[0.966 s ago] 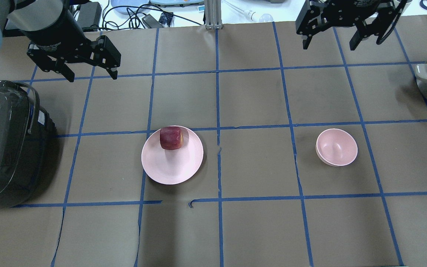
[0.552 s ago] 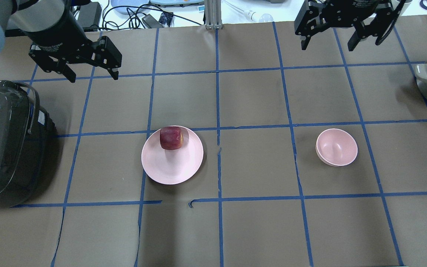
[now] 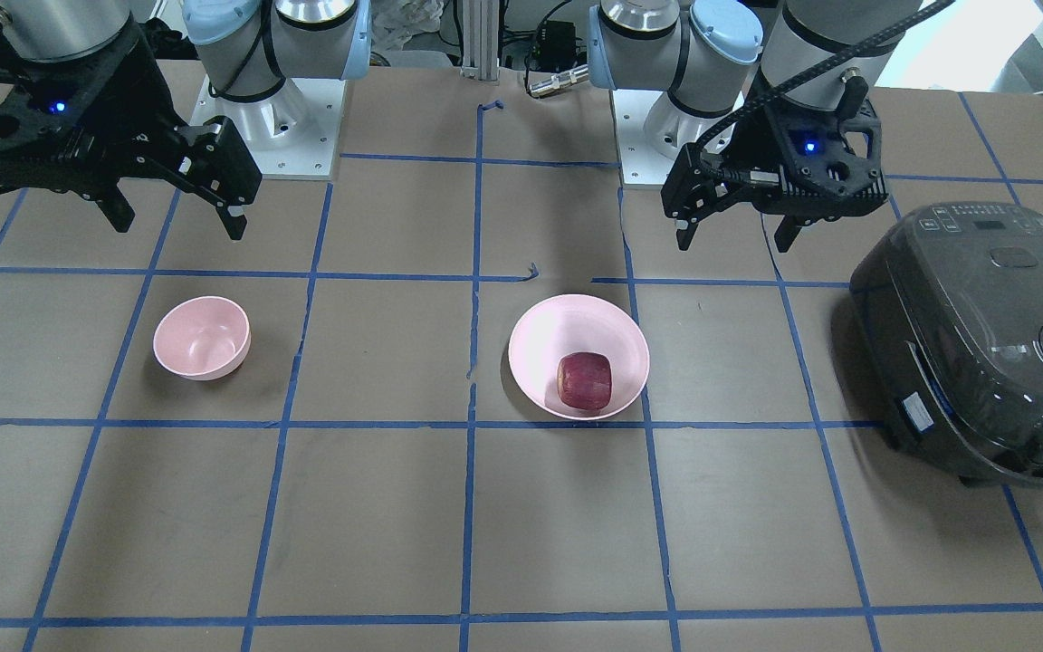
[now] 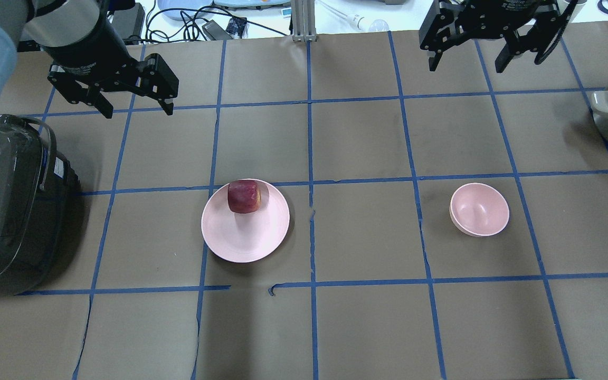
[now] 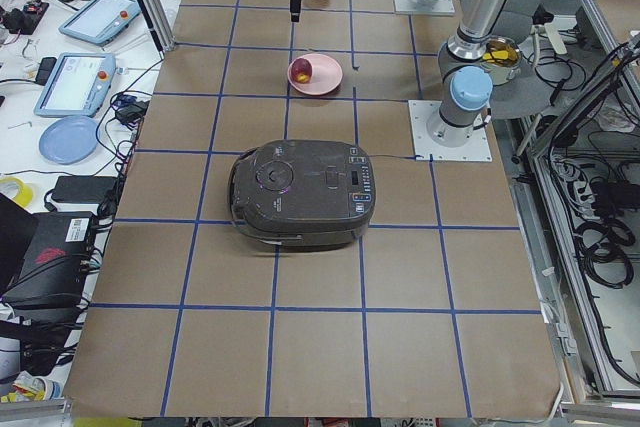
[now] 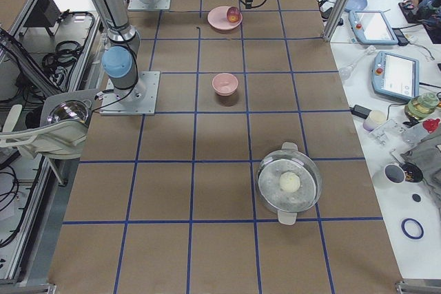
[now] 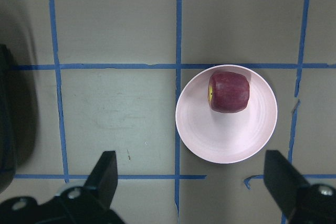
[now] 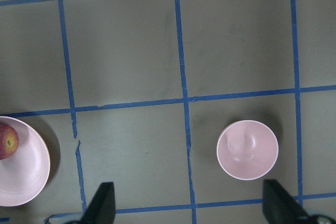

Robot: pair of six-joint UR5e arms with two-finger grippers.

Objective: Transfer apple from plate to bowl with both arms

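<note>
Only the right-side view shows the bowl (image 6: 224, 83) and whole pot (image 6: 264, 191).

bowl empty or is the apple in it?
Empty. The bowl shows only its bare pink inside in the overhead and right wrist views; the apple sits on the plate.

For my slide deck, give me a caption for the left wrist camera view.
Open left gripper raised clear of the plate, apple sitting near its rim, not yet grasped.
</note>
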